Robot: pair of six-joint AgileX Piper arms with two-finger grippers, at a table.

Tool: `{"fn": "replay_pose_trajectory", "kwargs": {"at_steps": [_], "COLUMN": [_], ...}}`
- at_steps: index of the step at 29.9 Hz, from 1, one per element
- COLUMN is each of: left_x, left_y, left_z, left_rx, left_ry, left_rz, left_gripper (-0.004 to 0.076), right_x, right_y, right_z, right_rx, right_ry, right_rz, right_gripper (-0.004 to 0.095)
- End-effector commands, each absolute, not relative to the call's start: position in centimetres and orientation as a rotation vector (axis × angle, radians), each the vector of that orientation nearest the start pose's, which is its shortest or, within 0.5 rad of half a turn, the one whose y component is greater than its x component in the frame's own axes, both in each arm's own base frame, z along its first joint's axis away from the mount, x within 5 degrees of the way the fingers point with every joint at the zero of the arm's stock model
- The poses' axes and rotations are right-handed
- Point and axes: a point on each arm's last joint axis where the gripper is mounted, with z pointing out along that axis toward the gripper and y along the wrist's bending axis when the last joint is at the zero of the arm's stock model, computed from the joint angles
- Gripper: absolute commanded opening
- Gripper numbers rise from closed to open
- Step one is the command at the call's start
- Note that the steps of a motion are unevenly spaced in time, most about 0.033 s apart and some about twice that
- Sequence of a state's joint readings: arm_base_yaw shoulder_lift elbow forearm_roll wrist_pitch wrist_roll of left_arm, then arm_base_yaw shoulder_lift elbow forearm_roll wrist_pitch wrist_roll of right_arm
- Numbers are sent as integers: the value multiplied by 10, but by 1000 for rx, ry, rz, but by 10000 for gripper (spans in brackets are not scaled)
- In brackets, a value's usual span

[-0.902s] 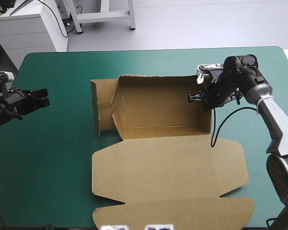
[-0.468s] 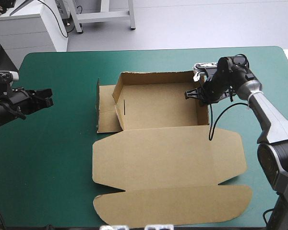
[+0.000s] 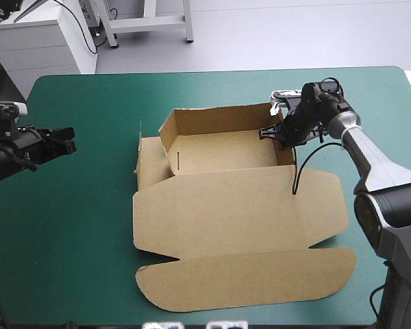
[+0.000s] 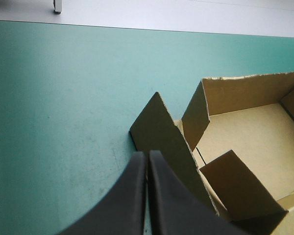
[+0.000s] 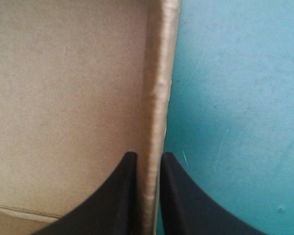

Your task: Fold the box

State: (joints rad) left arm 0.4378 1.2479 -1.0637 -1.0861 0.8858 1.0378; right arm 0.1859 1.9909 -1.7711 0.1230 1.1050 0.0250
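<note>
The brown box [image 3: 236, 205] lies mid-table as an open tray [image 3: 226, 147] with its lid flat toward the near edge. My right gripper [image 3: 275, 132] is at the tray's right wall. In the right wrist view its gripper [image 5: 149, 159] is slightly open at the box, one black finger on each side of the wall's top edge [image 5: 159, 93]. My left gripper [image 3: 63, 140] hovers shut near the table's left edge, well apart from the box. In the left wrist view its gripper [image 4: 147, 157] points at the tray's left end, where a side flap [image 4: 161, 132] stands tilted.
The lid's rounded front flap [image 3: 246, 281] ends close to the table's near edge. A wide strip of teal-green cover [image 3: 96, 205] separates my left gripper from the box. The far edge of the table lies a short way behind the tray.
My right gripper moved left and toward the far edge, holding the right wall. The whole box shifted away from the near edge. The left side flap dropped lower. The left gripper barely moved.
</note>
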Motion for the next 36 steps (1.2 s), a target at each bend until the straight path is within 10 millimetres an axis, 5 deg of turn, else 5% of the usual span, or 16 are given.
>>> {"fn": "replay_pose_trajectory", "kwargs": {"at_steps": [1,7,13,23,36], "left_x": [253,253,253,252,252], "left_y": [46,46,46,45,45], "left_z": [381,381,380,379,378], "left_rx": [117,117,123,147,158], "left_ry": [1944,1944,1949,1967,1968], "left_rz": [-467,-467,-473,-479,-467], "left_gripper": [0,0,-7,-8,-8], "right_x": [420,417,410,383,394], "right_y": [86,85,85,85,89], "right_z": [306,338,357,347,299], "right_rx": [-186,-175,-145,-128,-164], "right_ry": [2705,2693,2665,2746,2878], "right_rz": [207,215,242,296,311], "right_gripper": [324,577,611,611,607]}}
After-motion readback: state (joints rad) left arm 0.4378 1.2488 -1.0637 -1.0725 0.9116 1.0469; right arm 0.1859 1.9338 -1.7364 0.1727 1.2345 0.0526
